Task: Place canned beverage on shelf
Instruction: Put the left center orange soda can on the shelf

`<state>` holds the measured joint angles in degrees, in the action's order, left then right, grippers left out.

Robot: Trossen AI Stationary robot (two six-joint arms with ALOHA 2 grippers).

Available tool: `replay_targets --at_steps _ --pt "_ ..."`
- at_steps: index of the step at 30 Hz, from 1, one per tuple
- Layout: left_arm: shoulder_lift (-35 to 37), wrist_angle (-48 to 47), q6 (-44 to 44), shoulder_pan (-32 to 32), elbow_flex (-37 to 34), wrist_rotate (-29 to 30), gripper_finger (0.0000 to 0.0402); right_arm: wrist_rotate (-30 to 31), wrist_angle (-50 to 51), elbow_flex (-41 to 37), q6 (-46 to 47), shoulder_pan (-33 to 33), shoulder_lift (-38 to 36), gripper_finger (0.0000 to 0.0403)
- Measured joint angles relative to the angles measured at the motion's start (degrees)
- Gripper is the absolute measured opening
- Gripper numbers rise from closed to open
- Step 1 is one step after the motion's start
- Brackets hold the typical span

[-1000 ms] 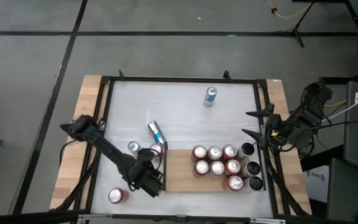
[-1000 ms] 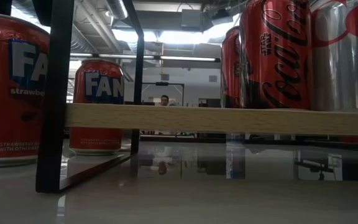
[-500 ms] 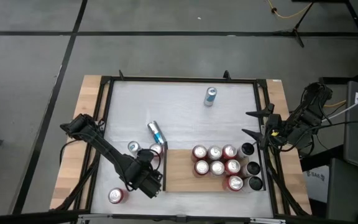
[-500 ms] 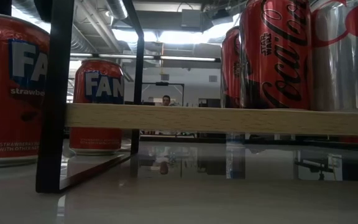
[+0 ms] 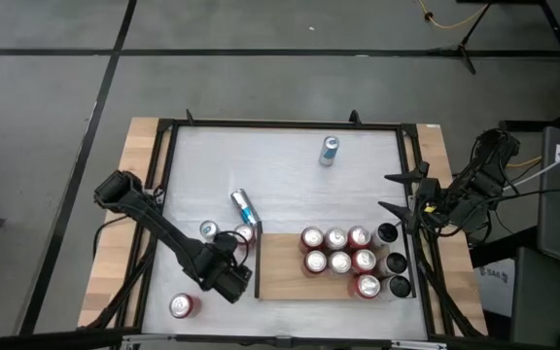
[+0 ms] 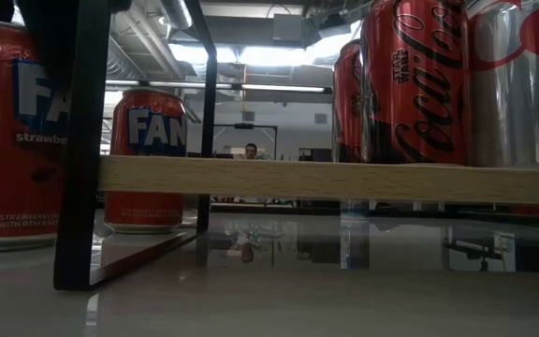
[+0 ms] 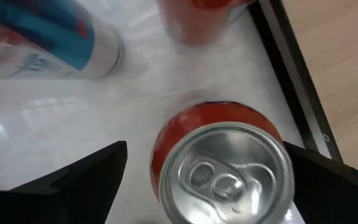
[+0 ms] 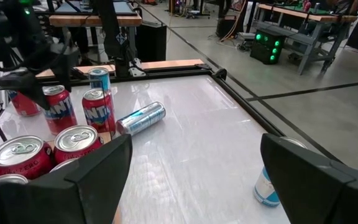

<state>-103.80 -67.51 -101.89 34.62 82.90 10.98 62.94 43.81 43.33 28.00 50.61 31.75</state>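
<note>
Your left gripper (image 5: pixel 233 279) hangs above a red can (image 7: pixel 222 165) that stands upright on the tabletop (image 5: pixel 290 175), just outside the shelf's (image 5: pixel 290 267) left rail and near the tabletop's front edge. In the left wrist view the can top sits between the two fingers (image 7: pixel 73 180), which are spread wide with clear space on the left side only, so nothing is held yet. You are in the reach-and-grasp step: lined up over the can, not closed on it.

The shelf lies toward the front right corner of the tabletop. Its right half carries a cluster of upright cans (image 5: pixel 338 251); its left half is bare board, right beside the can you are over. That bare part looks like the natural place to set it.

Next, lower until the fingers bracket the can body, then close. The black rail (image 7: pixel 291 74) runs close to the can, so watch that the finger on that side does not catch it. After the grip you will need to lift high enough to clear the rail before moving over the board.

More cans wait nearby: another red one (image 5: pixel 183 305) by the front left corner, a blue can (image 5: pixel 244 207) lying on its side, and one (image 5: pixel 329 151) standing near the back edge.

Your right gripper (image 5: pixel 403 194) waits at the tabletop's right edge, fingers apart, holding nothing.
</note>
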Motion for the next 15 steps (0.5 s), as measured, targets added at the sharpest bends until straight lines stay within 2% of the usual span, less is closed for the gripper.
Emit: replay_targets --at_steps 6,10,15 --pt "0.04 7.63 1.87 -0.7 -3.91 -0.13 0.04 0.0 0.03 0.0 0.0 0.0 -0.01 0.0347" --pt "0.01 7.83 1.92 -0.85 -4.52 -0.29 0.04 0.0 0.04 0.0 0.01 -0.01 -0.01 0.0347" --pt "0.02 7.64 -0.04 -1.61 -4.69 -4.22 0.039 0.0 0.05 -0.02 -0.02 -0.02 0.02 0.0347"
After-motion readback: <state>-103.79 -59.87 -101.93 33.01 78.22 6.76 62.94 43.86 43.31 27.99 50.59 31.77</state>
